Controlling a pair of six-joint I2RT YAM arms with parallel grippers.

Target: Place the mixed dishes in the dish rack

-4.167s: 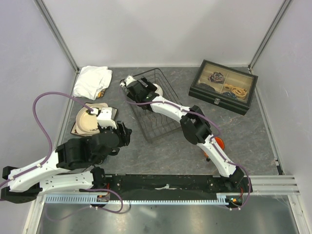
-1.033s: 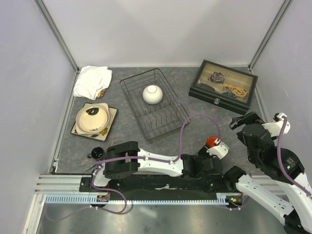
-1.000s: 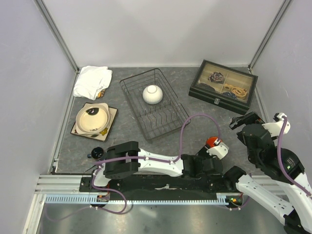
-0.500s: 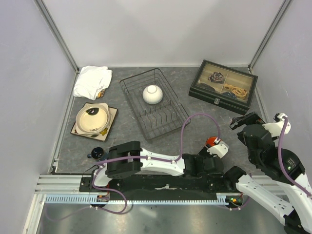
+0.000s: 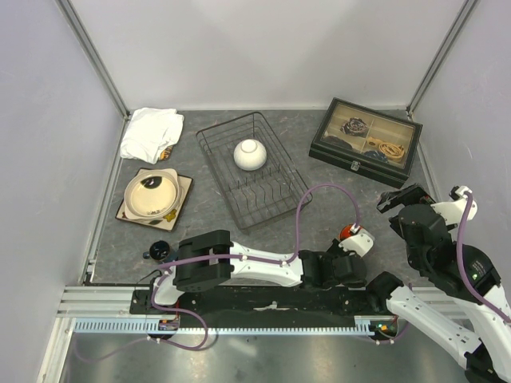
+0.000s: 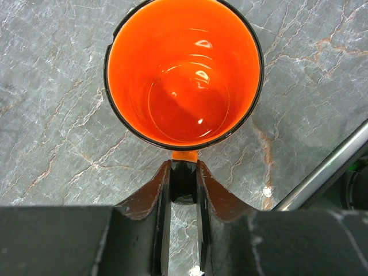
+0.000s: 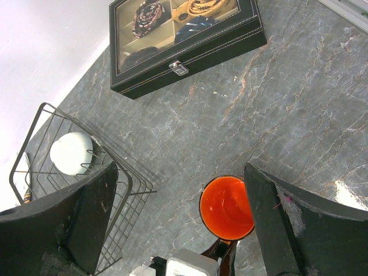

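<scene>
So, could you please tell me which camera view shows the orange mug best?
The left wrist view: the orange mug fills the frame, empty inside, its handle between the fingers of the left end effector. The right wrist view shows it smaller, from above. The top external view shows only a sliver beside the left arm.

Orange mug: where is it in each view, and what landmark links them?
Top external: mug at lower right, partly under the left arm.
Left wrist: upper centre, seen from above, left claw on its handle.
Right wrist: bottom centre, upright.
Landmark: that claw at the handle, just below the mug in both wrist views; the top view shows its arm there.
</scene>
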